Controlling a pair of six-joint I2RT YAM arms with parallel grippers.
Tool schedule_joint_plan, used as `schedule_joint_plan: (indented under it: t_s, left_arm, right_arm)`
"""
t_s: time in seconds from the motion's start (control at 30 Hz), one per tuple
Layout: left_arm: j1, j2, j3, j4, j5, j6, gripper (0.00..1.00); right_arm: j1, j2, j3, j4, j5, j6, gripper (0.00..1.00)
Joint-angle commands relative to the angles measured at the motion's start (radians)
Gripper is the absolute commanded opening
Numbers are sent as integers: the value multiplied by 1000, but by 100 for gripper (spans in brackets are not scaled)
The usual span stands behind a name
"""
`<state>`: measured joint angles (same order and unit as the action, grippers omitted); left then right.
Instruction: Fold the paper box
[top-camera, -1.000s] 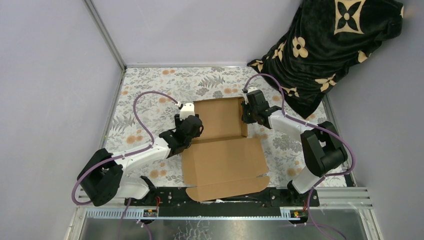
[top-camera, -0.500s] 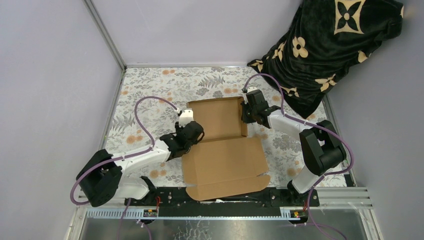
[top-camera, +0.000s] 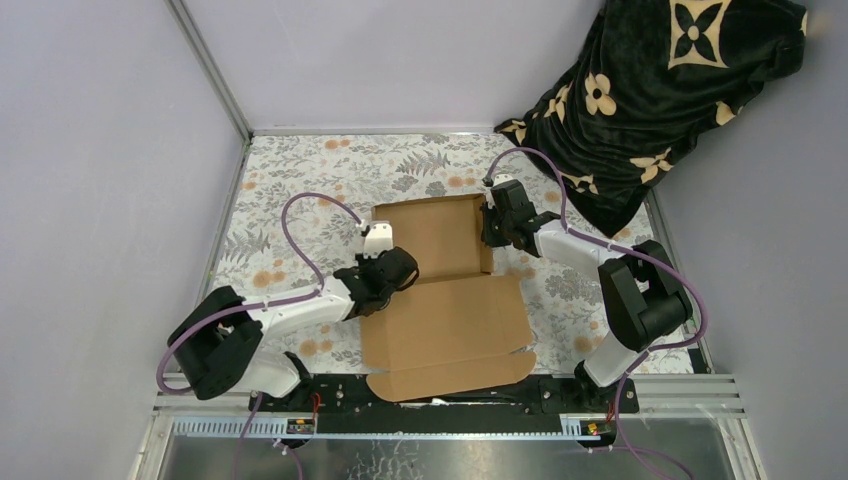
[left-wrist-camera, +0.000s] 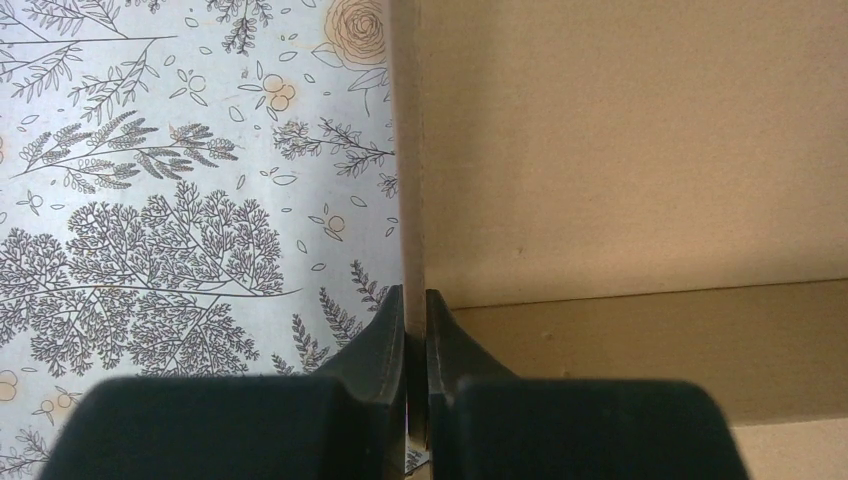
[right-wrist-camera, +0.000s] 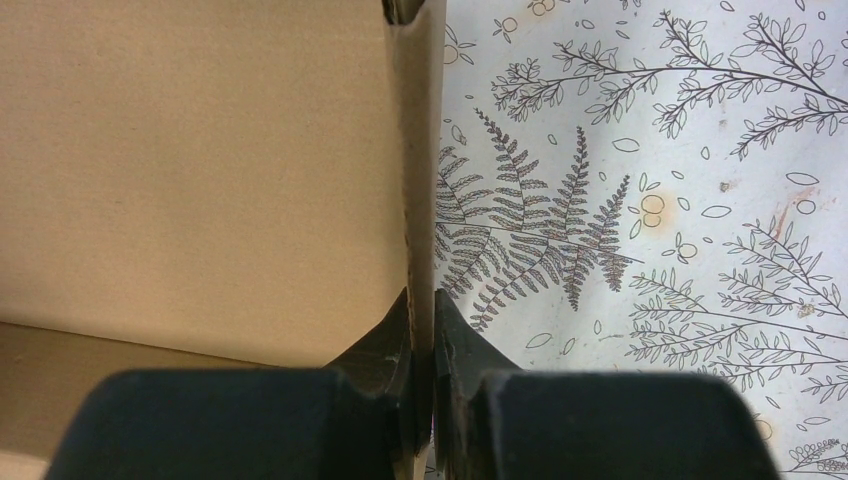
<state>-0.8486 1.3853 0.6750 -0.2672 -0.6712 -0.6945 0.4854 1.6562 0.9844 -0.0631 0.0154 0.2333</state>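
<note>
The left pincer (left-wrist-camera: 415, 300) is pressed together on the thin upper edge of the left side wall (left-wrist-camera: 408, 150) of the paper box (top-camera: 450, 300), so that the cardboard stands between its two fingers. The right pincer (right-wrist-camera: 422, 300) pinches the right side wall (right-wrist-camera: 420, 150) in the same manner. We judge from this that the task is at an early step: both side walls of the far half are raised and stand about upright, each one held by a pincer, and between them we see the far panel (top-camera: 440, 235) lying as the floor of the future box. We cannot tell whether a back wall is raised too. The near panel (top-camera: 440, 335) lies flat and open. Its front flap (top-camera: 450, 378) reaches the rail where the arm bases are bolted, and it is not turned up. In our opinion most of the work is left: to fix the side walls so that they stay up without help, to bring the near panel over as a lid, and to tuck the flap in. The box is of plain brown corrugated cardboard without print, with clean creases and a small tab at the near right corner. It lies in the middle of the tabletop (top-camera: 300, 180), on a cover with a floral pattern, between the two arms and well apart from the dark cloth (top-camera: 660, 90) at the far right corner.
</note>
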Motion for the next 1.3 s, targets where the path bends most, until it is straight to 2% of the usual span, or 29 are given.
schedule_joint_plan:
  t_s: [0.0, 0.1, 0.13, 0.2, 0.27, 0.4, 0.6, 0.73, 1.13, 1.2, 1.27]
  left_arm:
    - [-19, 18, 30, -45, -35, -9, 2]
    - [-21, 20, 34, -57, -50, -11, 4]
    - [-22, 20, 36, -62, -54, -10, 11]
    - [-22, 19, 42, -77, -66, -12, 30]
    - [-24, 10, 42, -86, -79, -13, 43]
    - [-24, -13, 46, -100, -103, -11, 48]
    - [-24, -22, 82, -99, -132, 12, 50]
    - [-24, -8, 99, -82, -141, 19, 50]
    - [-23, 33, 86, -22, -169, -7, 45]
    - [-24, 36, 80, -13, -172, -10, 45]
    - [-24, 33, 76, -6, -174, -14, 44]
  right_arm:
    - [2, 6, -6, -1, 29, -2, 0]
    - [2, 5, -7, 2, 29, 0, 0]
    - [2, 6, -7, 1, 29, -2, 0]
    - [2, 6, -9, 3, 28, -1, 0]
    - [2, 5, -9, 4, 28, -2, 0]
    - [2, 4, -11, 5, 26, -1, 0]
    - [2, -4, -13, 12, 15, -8, 0]
    - [2, -29, -13, -1, 16, -19, 14]
    - [4, -93, -70, -72, 6, -53, 23]
    - [4, -100, -79, -78, 6, -60, 23]
    - [6, -102, -87, -78, 12, -64, 13]
